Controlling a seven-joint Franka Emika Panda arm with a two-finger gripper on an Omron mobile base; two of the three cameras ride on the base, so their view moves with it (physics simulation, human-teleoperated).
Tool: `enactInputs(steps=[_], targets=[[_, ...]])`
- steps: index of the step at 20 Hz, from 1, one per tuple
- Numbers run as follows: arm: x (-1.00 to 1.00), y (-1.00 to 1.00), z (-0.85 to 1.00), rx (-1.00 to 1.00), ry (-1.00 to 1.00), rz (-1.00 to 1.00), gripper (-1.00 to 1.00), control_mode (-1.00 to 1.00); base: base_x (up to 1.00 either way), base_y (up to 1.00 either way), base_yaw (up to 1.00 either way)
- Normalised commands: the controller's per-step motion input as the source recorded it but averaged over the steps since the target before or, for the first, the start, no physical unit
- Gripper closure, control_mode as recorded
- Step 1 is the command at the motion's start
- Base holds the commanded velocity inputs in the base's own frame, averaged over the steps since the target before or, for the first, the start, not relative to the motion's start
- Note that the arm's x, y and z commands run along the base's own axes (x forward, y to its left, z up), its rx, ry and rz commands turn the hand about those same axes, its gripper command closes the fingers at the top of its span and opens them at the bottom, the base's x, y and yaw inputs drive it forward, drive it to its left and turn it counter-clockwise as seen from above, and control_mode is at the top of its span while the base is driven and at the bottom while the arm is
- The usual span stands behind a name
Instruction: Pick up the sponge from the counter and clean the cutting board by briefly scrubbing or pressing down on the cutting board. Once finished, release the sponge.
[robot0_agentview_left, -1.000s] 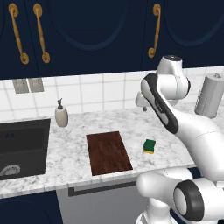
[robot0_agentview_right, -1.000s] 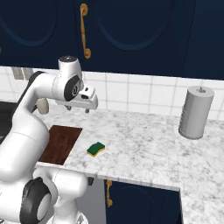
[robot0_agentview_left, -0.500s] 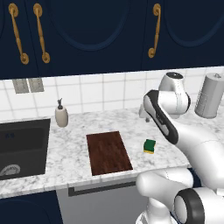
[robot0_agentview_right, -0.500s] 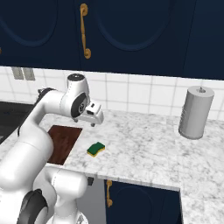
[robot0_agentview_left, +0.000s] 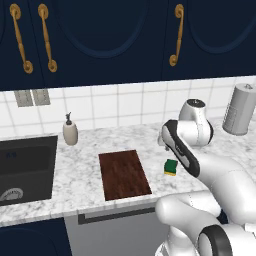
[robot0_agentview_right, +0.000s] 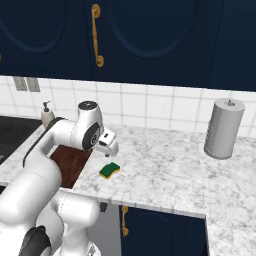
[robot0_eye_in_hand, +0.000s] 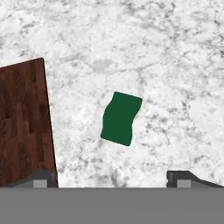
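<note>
Below the open end effector (robot0_agentview_right: 107, 149) lies the sponge (robot0_eye_in_hand: 120, 118).

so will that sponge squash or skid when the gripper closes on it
The sponge looks soft: its green top outline is wavy, so it probably squashes. Small and low, it seems light and unlikely to tip. Lying loose on the smooth counter, it may skid if nudged.

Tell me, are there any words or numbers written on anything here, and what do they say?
None can be read.
The soap bottle, the paper towel roll, the sponge, the cutting board and the cabinets all look plain.
</note>
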Motion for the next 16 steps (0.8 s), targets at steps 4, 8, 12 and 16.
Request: enactInputs(steps=[4,8,12,16], targets=[[0.00,0.00,-0.46,0.00,0.00,-0.07,-1.00,-1.00,0.00,0.00,0.00],[0.10,0.00,-0.49,0.00,0.00,-0.03,-1.00,-1.00,0.00,0.00,0.00],[0.25,0.00,-0.40,0.00,0.00,0.00,-1.00,-1.00,0.00,0.00,0.00],[0.25,-0.04,-0.29,0.00,0.00,0.00,-1.00,-1.00,0.00,0.00,0.00]])
